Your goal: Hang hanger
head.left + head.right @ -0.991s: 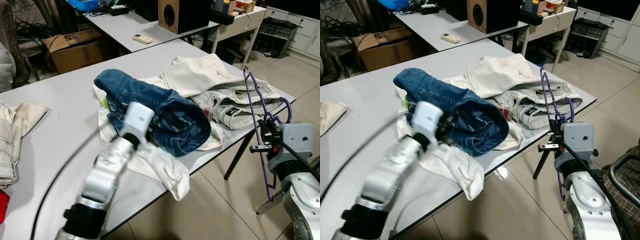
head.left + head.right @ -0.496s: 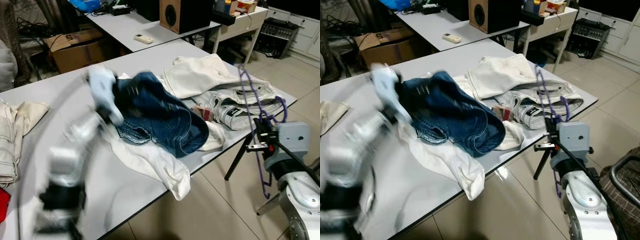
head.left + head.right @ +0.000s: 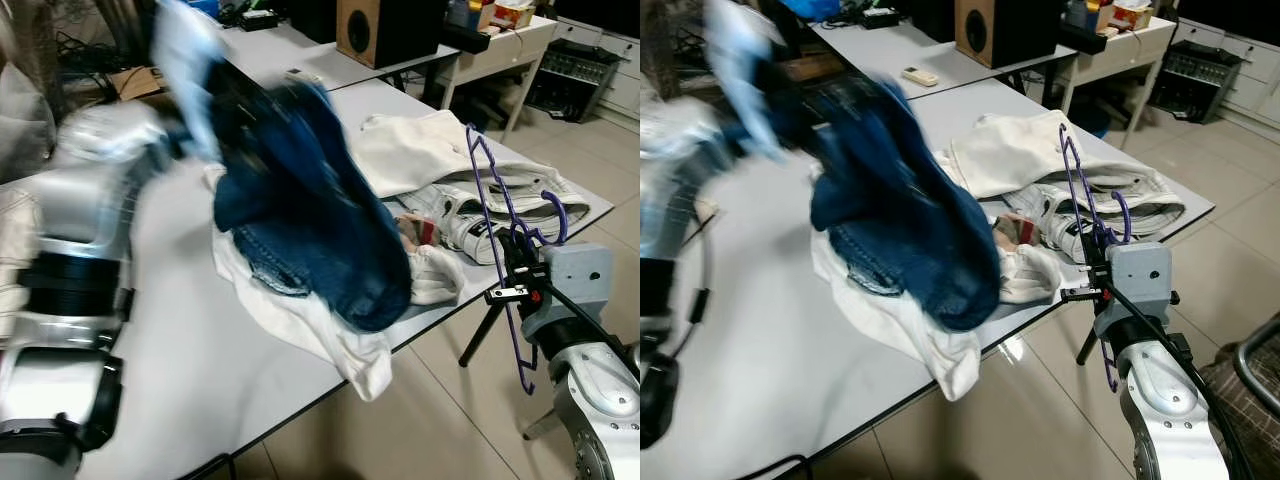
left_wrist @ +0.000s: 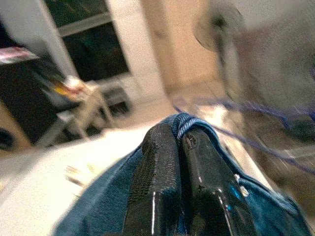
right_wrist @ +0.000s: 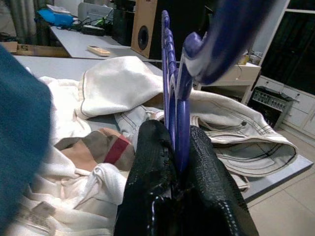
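A purple hanger stands upright off the table's right edge, with my right gripper shut on its middle; the right wrist view has its black fingers pinching the purple bar. My left gripper is shut on the waistband of blue jeans, lifted high above the grey table; its arm is blurred at the left. The jeans hang down over a white garment.
More pale clothes and light jeans are piled on the table's right part. A second table with a wooden speaker and a remote stands behind. A white cabinet is at the far right. Tiled floor lies below my right arm.
My left arm has swung up, lifting the blue jeans off the pile. The right gripper keeps the hanger in about the same place.
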You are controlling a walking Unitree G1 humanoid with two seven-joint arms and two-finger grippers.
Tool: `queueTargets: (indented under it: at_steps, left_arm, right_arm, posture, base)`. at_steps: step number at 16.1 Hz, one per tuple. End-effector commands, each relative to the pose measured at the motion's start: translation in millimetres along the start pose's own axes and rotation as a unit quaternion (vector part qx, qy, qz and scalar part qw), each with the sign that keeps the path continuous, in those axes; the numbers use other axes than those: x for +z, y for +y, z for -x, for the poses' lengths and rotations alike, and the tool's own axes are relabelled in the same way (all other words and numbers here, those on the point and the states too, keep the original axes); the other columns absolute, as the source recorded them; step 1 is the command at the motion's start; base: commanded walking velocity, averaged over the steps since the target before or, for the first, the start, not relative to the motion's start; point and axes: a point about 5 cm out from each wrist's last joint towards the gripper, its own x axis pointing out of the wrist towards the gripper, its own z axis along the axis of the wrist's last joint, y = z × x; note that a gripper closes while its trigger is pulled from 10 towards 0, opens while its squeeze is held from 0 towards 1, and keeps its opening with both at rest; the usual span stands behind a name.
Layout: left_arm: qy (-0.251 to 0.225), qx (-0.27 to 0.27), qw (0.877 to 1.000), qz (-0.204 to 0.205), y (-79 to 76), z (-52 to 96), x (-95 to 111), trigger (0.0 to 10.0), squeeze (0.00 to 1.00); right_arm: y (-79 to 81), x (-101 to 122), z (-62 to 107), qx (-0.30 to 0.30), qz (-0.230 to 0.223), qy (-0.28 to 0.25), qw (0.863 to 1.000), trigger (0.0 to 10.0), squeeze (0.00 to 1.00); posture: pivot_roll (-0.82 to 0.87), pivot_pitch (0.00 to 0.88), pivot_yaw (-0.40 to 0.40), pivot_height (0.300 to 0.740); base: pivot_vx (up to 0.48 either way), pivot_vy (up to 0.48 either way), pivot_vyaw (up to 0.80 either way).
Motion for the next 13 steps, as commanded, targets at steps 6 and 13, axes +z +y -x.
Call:
queueTargets:
  at_steps: [6, 13]
  left_arm:
    - [0.153, 0.113, 0.982, -0.003, -18.9, -58.1, -92, 10.0, 1.00]
    - [0.031, 0.087, 0.985, 0.143, -46.7, -37.6, -76, 10.0, 1.00]
  right_arm:
    - [-3.4, 3, 2.3, -0.008, 0.003, -0.007, 1.000, 10.0, 0.00]
    - [-13.3, -1, 5.1, -0.012, 0.018, 0.012, 1.000, 10.0, 0.00]
  posture:
    - [-0.24, 0.007, 0.066, 0.740]
    - [-0.24, 0.018, 0.056, 0.740]
  base:
    - [0.000, 0.000, 0.00]
    - [0.000, 0.000, 0.00]
